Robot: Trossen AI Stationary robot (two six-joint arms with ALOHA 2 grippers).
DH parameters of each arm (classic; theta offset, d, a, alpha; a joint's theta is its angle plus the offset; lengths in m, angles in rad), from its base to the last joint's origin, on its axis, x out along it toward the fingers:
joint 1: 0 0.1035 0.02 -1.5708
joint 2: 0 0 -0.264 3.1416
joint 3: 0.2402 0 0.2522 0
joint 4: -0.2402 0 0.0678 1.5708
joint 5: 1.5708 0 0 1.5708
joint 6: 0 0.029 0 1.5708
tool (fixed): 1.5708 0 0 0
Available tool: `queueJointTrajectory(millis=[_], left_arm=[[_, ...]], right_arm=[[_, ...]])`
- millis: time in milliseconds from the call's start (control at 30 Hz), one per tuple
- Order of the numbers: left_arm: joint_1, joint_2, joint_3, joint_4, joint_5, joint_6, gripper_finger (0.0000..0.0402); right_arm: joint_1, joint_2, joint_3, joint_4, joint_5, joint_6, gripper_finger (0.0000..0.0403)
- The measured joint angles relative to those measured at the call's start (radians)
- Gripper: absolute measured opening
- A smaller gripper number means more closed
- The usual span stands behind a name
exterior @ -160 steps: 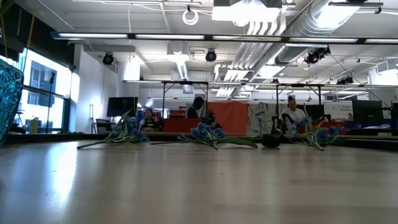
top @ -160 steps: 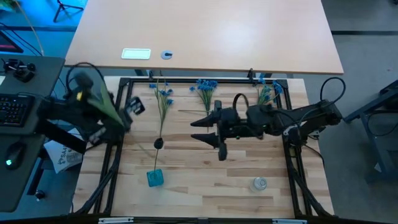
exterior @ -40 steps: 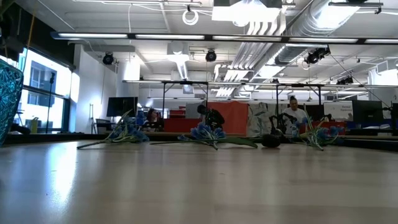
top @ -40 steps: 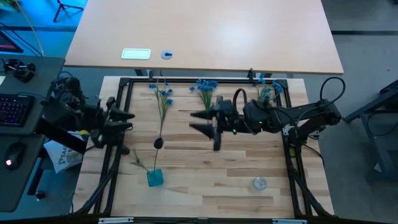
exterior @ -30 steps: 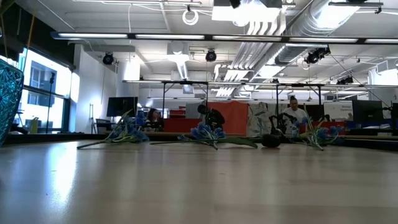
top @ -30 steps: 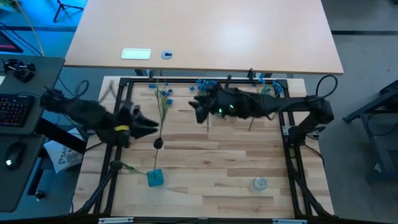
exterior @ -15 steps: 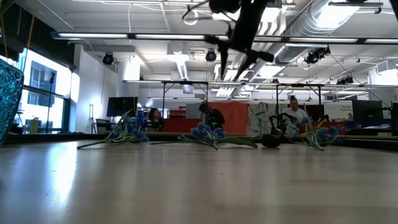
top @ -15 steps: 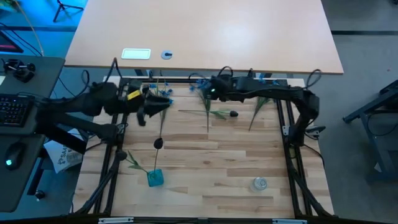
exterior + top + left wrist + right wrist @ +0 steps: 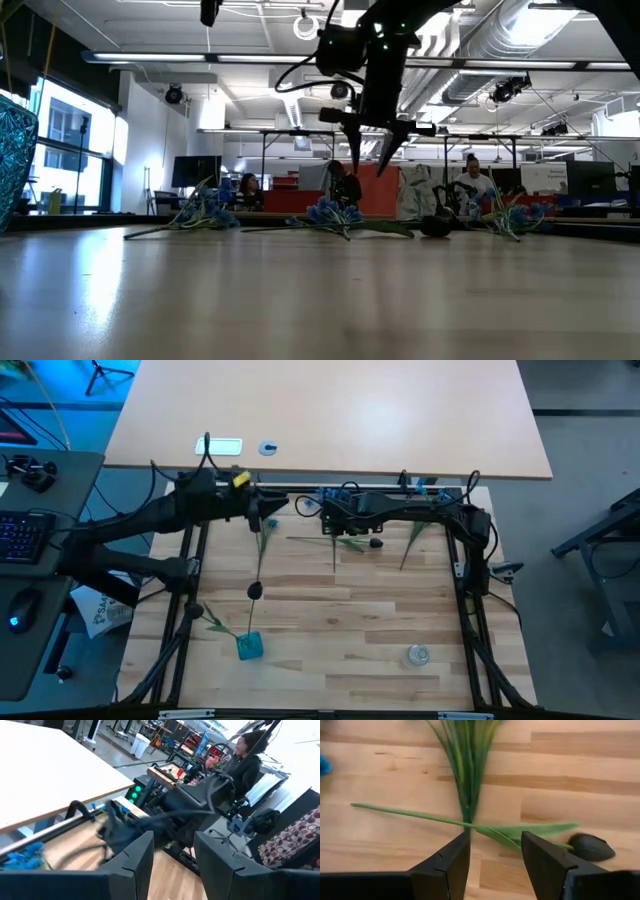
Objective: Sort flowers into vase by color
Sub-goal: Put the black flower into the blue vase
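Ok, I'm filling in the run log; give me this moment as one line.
left pincer: open, empty, at table's far edge | right pincer: open, above dark-bud stem | teal vase: two stems in

You see a keyboard [image 9: 22,535] and mouse [image 9: 20,603] left of the wooden table [image 9: 340,630]; a person [image 9: 246,760] sits beyond, near a patterned chair [image 9: 295,840].

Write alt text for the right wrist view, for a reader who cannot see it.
The right gripper hangs open above the wooden table, its two dark fingers either side of a leafy green stem with a dark bud. That stem lies across a bundle of green stems.
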Motion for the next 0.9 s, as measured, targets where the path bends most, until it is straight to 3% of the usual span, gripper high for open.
queueJointTrajectory(millis=[100, 200, 367, 500, 700, 900], left_arm=[[0.091, -0.007, 0.000, -0.001, 0.108, 0.031, 0.0127], [0.193, -0.011, 0.000, 0.000, 0.255, 0.025, 0.0127], [0.315, -0.009, 0.000, -0.001, 0.448, 0.018, 0.0127], [0.373, -0.001, 0.000, -0.002, 0.531, 0.032, 0.0127], [0.410, -0.001, 0.000, 0.014, 0.566, -0.003, 0.0127], [0.410, -0.002, 0.000, 0.063, 0.603, -0.058, 0.0127]], right_arm=[[0.021, -0.013, -0.082, 0.011, -0.011, 0.089, 0.0172], [0.043, -0.046, -0.201, 0.114, -0.090, 0.178, 0.0172], [0.052, -0.130, -0.296, 0.342, -0.189, 0.079, 0.0172], [0.023, -0.165, -0.218, 0.397, -0.189, -0.222, 0.0172], [-0.016, -0.116, 0.005, 0.192, -0.187, -0.840, 0.0172], [-0.112, 0.002, 0.084, 0.003, -0.242, -1.119, 0.0172]])
